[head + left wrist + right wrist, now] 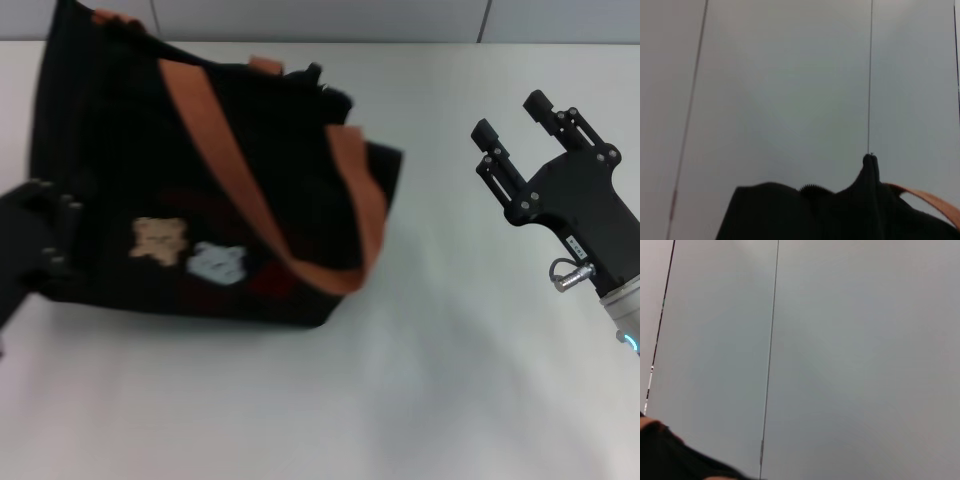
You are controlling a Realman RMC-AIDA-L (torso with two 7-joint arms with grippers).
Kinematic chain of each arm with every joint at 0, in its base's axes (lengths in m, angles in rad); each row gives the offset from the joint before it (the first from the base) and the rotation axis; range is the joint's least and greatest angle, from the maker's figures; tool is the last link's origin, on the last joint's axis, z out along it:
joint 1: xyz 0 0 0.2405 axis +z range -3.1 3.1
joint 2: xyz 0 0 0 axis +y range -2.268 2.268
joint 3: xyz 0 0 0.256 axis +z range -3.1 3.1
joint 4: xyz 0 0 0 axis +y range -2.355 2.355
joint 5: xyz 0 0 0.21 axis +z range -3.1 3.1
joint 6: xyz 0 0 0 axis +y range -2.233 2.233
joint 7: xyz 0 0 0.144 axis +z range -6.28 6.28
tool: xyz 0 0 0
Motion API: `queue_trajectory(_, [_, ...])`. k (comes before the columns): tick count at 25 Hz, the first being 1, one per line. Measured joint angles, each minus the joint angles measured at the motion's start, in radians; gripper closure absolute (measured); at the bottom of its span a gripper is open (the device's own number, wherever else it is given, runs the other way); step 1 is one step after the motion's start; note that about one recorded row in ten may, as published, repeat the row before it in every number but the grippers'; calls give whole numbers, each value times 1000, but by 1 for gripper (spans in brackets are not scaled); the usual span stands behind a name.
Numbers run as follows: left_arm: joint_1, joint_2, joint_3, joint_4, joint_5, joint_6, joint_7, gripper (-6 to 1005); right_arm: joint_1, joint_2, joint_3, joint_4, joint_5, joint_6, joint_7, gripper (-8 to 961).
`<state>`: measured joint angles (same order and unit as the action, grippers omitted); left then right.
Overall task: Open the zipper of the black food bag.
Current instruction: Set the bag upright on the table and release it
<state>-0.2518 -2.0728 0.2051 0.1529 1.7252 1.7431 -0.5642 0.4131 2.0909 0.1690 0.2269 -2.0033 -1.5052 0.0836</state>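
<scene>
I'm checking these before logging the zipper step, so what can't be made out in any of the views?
- Zipper pull tab: not made out on the black food bag in the head view; the left wrist view shows only a short run of zipper teeth.
- Left pincer: dark against the bag's end and blurred, so its grip is unclear.
- Red lettering: blurred in the head view.
- Right pincer: absent from its own wrist view.

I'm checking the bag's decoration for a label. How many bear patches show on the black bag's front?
2. A tan bear patch sits on the black food bag toward the robot's left; a white bear patch lies just beside it. Other faces are hidden, so more may exist.
</scene>
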Motion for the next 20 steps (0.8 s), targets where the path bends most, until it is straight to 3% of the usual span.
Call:
queue_trajectory(4, [-56, -5, -3, -159, -1, -116, 151, 926, -9, 0, 1, 0, 0, -1, 1, 347])
queue_trajectory(9, [-154, -7, -28, -300, -1, -259, 238, 926, -37, -3, 26, -16, 0, -30, 97, 342])
queue_trajectory(13, [-186, -3, -32, -302, 11, -286, 172, 926, -62, -2, 96, -35, 2, -60, 178, 337])
queue_trajectory(17, [-184, 1, -16, -213, 41, -271, 32, 926, -95, -1, 146, -35, 4, -108, 201, 333])
queue_trajectory(20, [-163, 3, -9, -156, 65, -218, 1, 854, -101, -8, 140, -49, -1, -131, 240, 306])
